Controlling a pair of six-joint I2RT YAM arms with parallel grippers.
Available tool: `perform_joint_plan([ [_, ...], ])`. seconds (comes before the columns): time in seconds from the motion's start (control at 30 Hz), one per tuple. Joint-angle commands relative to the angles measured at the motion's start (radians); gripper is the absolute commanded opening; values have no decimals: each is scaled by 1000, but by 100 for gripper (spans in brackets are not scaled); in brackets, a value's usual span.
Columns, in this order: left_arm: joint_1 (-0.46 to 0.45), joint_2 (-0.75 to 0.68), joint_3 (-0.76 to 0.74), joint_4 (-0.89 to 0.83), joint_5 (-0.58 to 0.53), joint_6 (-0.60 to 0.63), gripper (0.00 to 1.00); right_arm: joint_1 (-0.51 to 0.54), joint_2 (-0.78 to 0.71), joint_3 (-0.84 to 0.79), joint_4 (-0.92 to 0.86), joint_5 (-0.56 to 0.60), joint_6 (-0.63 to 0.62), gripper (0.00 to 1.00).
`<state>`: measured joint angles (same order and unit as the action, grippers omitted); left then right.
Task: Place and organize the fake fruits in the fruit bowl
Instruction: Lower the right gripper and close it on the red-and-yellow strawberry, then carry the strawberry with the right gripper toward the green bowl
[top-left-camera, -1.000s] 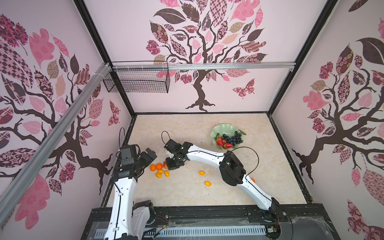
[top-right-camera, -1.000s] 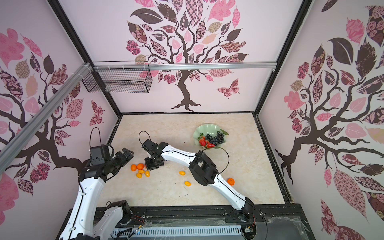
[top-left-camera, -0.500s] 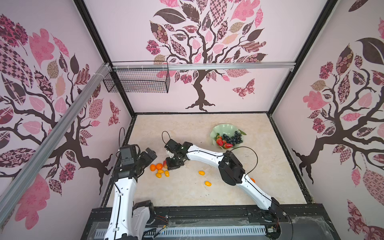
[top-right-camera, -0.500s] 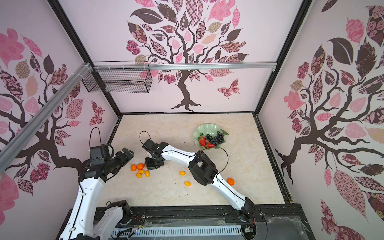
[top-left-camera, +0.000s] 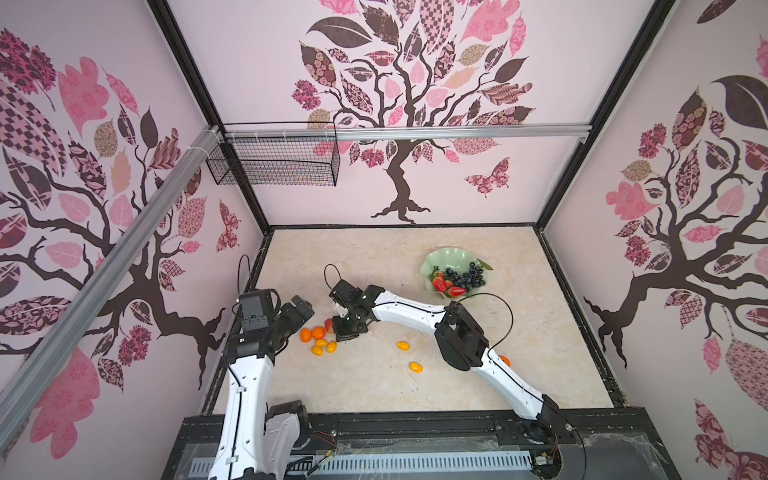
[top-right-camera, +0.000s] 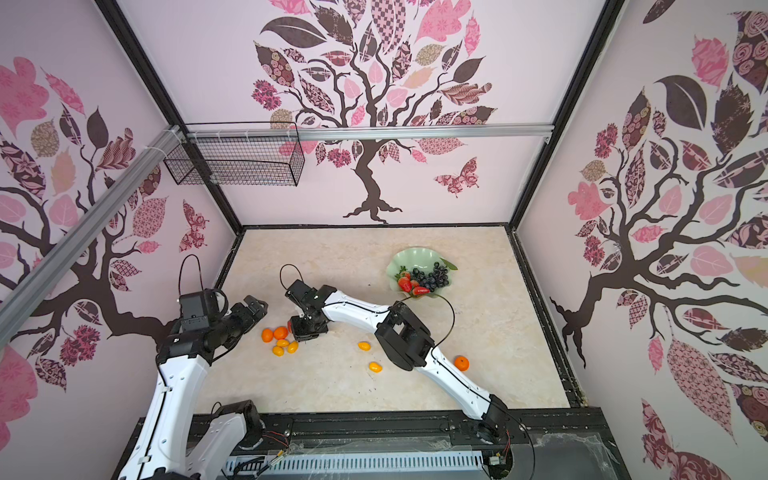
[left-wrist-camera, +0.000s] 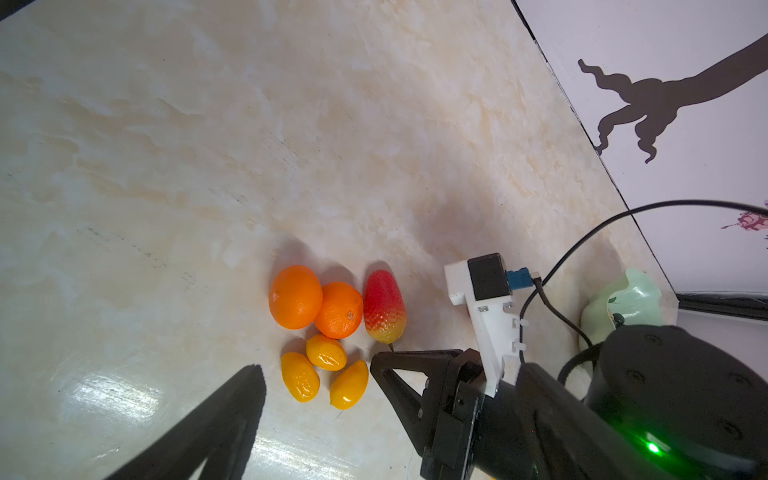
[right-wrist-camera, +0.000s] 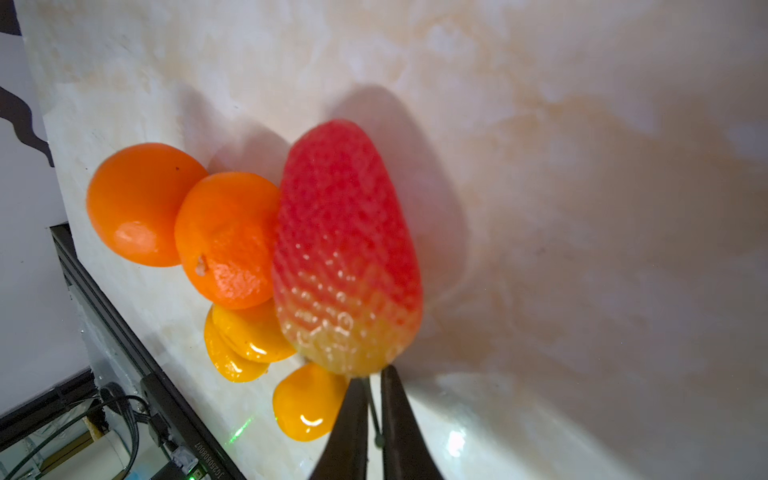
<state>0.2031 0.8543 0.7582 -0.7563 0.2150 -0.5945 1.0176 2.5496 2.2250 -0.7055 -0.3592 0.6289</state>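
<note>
A red-yellow pear (right-wrist-camera: 345, 249) lies on the marble floor against two oranges (right-wrist-camera: 226, 241), with three small yellow-orange ovals (left-wrist-camera: 326, 353) beside them. My right gripper (right-wrist-camera: 374, 376) reaches across to this cluster and is shut on the pear's thin stem. To the left of the cluster my left gripper (top-left-camera: 301, 309) hangs open and holds nothing. At the back right sits the mint-green fruit bowl (top-left-camera: 449, 258), holding strawberries (top-left-camera: 439, 284) and a dark grape bunch (top-left-camera: 467, 276). Two more ovals (top-left-camera: 403, 345) (top-left-camera: 416, 367) lie loose mid-floor.
Another orange (top-right-camera: 461, 363) lies by the right arm's lower link, half hidden in a top view. A black wire mesh basket (top-left-camera: 274, 162) hangs from the rail at the back left. Patterned walls close in three sides of the floor.
</note>
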Motion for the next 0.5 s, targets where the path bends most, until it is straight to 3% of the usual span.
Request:
perform_joint_plan([
  [0.0,5,-9,-5,14,12,16,98,-4,30,13,-6,16,-8,10],
  [0.3,4,-39,-16,39,20,29,98,-16,-68,-17,2,73,-92,0],
  [0.47,-5,-65,-27,61,36,37,98,-17,-225,-196,106,131,-118,0],
])
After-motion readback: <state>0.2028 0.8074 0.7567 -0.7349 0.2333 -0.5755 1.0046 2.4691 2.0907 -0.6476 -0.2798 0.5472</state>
